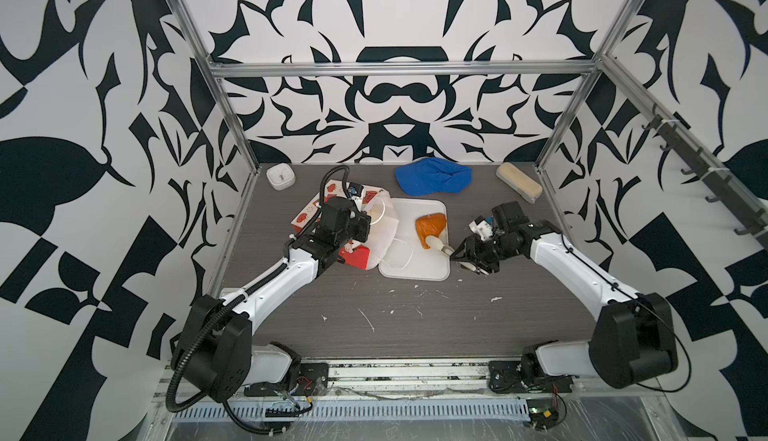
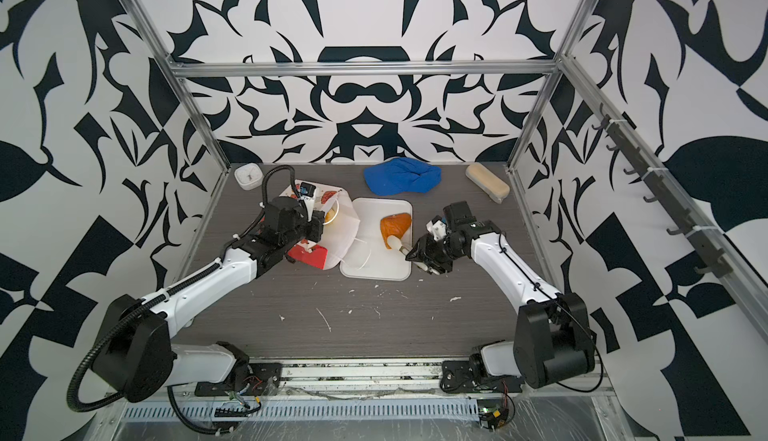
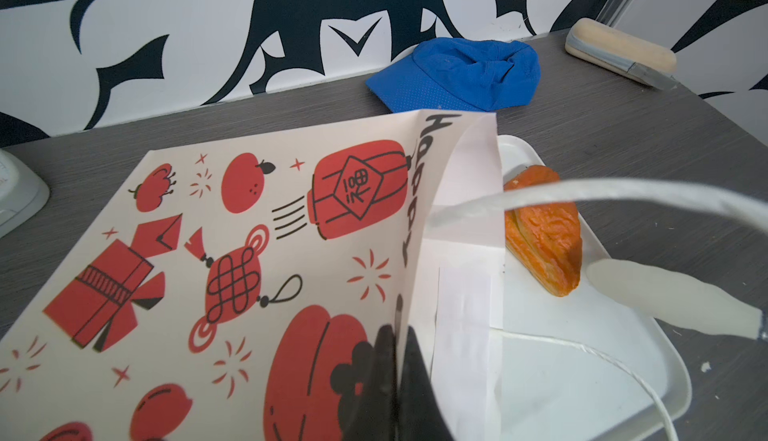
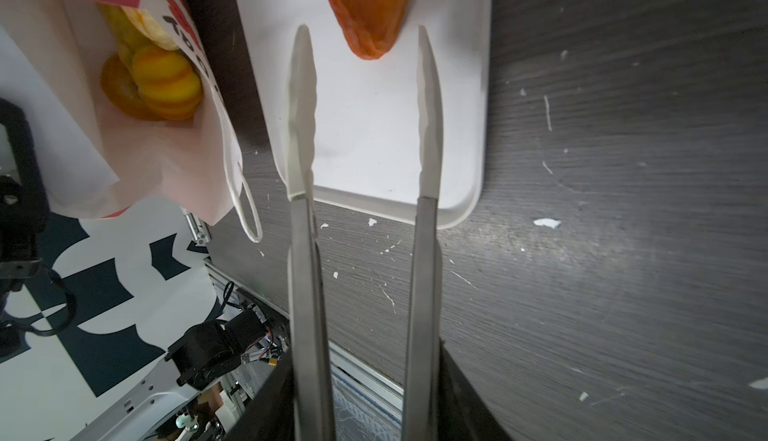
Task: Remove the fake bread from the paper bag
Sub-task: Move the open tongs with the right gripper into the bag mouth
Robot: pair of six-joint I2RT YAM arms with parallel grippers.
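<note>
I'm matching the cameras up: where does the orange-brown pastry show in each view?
Both top views: pastry mid-table, on the white tray.
Left wrist: pastry past the edge of the paper bag.
Right wrist: pastry just beyond the tongs, cropped by the frame.
Shared landmark: the white tray.

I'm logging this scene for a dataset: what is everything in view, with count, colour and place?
paper bag: 1, red-and-white, left of tray, mouth over it
brown pastry: 1, orange-brown, on tray
pastries in bag: at least three, yellow-orange, inside it
tray: 1, white, centre
cap: 1, blue, rear centre
clock: 1, white, rear left
block: 1, beige, rear right
table: 1, grey, underneath
tongs: 1, metal, white-tipped, open by brown pastry
left gripper: 1, black, pinching bag's edge
right gripper: 1, black, holding tongs
</note>
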